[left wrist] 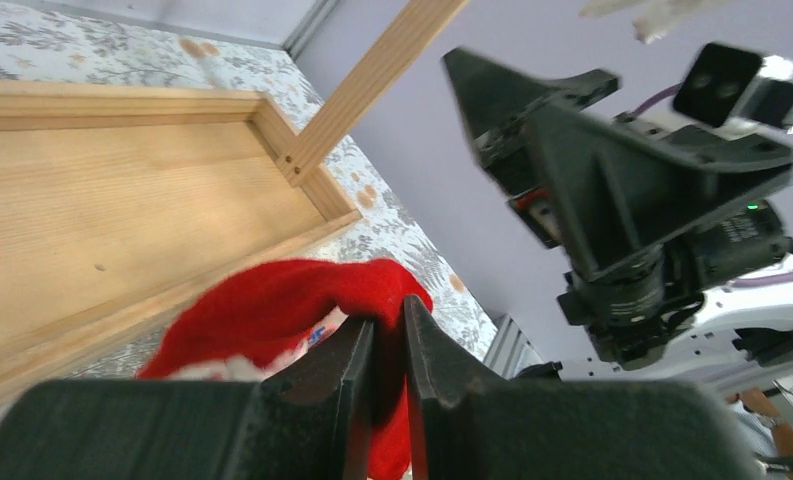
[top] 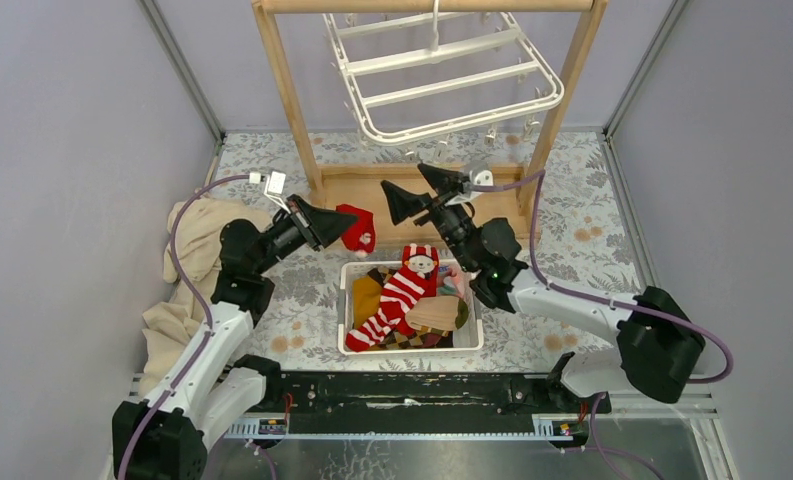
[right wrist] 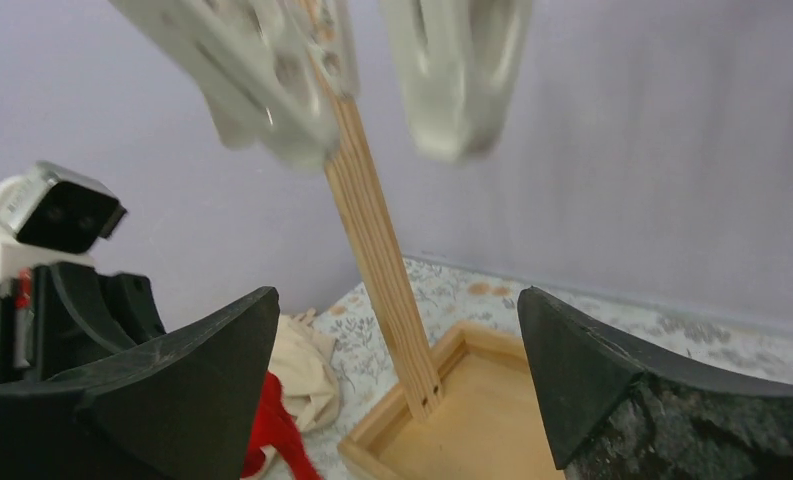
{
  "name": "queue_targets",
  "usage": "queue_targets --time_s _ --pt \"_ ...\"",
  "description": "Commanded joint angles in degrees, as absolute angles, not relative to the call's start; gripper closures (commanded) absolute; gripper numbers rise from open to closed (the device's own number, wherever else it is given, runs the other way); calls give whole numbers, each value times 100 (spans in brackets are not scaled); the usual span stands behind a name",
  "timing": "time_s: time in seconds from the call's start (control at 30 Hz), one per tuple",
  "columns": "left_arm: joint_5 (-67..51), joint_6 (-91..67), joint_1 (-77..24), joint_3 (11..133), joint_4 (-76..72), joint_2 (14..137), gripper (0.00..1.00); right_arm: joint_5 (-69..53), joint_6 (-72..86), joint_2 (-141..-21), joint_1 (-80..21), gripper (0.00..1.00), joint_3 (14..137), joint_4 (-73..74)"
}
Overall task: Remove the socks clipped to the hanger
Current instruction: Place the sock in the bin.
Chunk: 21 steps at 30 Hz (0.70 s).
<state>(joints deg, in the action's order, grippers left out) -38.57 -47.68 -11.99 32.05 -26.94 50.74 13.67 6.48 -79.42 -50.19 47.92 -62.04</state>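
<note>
A: Where are the socks (top: 404,300)?
B: Most lie heaped in the basket (top: 344,300). A striped sock (top: 392,305) sits on top, running from the far wall down to the near-left corner; a mustard sock (top: 365,295) lies against the left wall, a tan sock (top: 438,314) toward the right wall, an argyle sock (top: 417,340) along the near wall.
A: And the red sock (top: 357,228)?
B: Outside the basket, just beyond its far-left corner. The left gripper (top: 337,222) has it: in the left wrist view the jaws are clenched on a fold of red cloth, the fingers (left wrist: 357,370) almost meeting.
A: The hanger (top: 442,75)?
B: Above the basket and beyond its far wall, hanging tilted from the top bar of the rack (top: 287,110), with its clips (top: 490,135) dangling along the lower rim.
A: What is the right gripper (top: 404,180) doing?
B: It is up in the air beyond the basket's far wall, between basket and hanger, apart from both. Its jaws are spread wide and grasp nothing. Its own camera looks up between the two fingers (right wrist: 202,370) at a rack post and two blurred clips; the same view catches the red sock low at its left edge.
A: Anything else near the basket?
B: A beige cloth (top: 197,255) is bunched to its left, apart from it, beside the left arm. A flowered cover (top: 572,220) lies under the basket and the rack
</note>
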Motion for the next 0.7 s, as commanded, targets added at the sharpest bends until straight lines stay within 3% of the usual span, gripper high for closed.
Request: queue_targets --time_s 0.0,0.13,0.33,0.57,0.67 --pt "-3841 -4792 -1460 3253 -2798 4836 79 1879 1062 -7269 -4995 3 4124 -6492" --pt "-3582 -4551 -1966 3458 -2341 4730 79 2229 1323 -6562 -4994 3 3576 -5748" --pt "-2737 -3980 -3353 3710 -1501 4774 78 2671 1553 -5435 -4997 2 3679 -3128" --pt "-1807 -3750 -4536 3386 -1418 5398 74 2235 1664 -5234 -4997 2 4463 -627" --pt "-1462 -3699 -4825 3197 -1458 5692 67 1909 1705 -5373 -5000 3 4727 106"
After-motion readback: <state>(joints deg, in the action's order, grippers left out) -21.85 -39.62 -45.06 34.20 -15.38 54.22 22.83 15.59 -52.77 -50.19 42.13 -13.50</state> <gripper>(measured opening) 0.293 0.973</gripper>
